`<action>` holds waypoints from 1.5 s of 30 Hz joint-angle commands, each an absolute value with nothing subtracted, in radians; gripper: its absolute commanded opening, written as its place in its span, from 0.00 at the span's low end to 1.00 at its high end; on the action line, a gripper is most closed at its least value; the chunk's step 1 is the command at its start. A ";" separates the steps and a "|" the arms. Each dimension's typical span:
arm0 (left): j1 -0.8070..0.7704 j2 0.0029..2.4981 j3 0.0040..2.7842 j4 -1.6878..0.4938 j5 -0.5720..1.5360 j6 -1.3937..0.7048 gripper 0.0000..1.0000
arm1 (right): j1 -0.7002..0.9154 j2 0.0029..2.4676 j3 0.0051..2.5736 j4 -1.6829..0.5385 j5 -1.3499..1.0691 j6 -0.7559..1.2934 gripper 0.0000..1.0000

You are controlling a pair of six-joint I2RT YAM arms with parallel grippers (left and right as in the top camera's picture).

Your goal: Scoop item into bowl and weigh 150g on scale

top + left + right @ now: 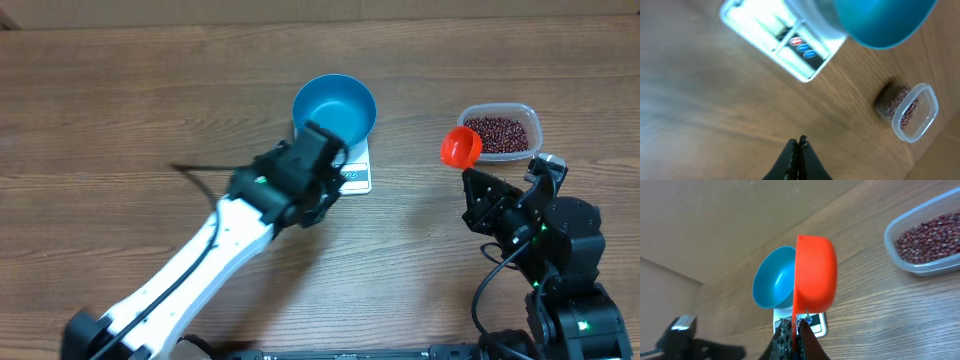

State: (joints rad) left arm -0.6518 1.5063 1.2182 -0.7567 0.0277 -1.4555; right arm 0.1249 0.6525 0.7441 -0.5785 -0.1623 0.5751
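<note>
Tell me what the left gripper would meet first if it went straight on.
Probably the scale, near its buttons; the left gripper may touch the table first, since depth is unclear.

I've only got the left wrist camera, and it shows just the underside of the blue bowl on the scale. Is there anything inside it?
Observer: No, from overhead the blue bowl looks empty.
Operator: Okay, where's the scoop?
Observer: The right end effector is shut on the orange scoop by its handle.
Operator: And where's that relative to the beans?
Observer: Overhead, it sits at the edge of the tub on the bowl's side.
</note>
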 commanded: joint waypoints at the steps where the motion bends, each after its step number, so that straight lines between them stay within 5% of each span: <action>1: -0.662 1.621 1.225 -0.663 -0.024 -1.453 0.04 | 0.121 0.646 0.755 -0.581 -0.105 0.566 0.04; 15: -0.660 1.908 1.225 -0.465 -0.021 -1.553 0.04 | 0.121 0.646 0.755 -0.582 -0.105 0.480 0.04; 36: -0.660 1.926 1.225 -0.421 -0.162 -1.553 0.11 | 0.121 0.646 0.755 -0.570 -0.105 0.480 0.04; 45: -0.661 1.926 1.225 -0.389 -0.132 -1.576 0.04 | 0.121 0.646 0.755 -0.571 -0.105 0.480 0.04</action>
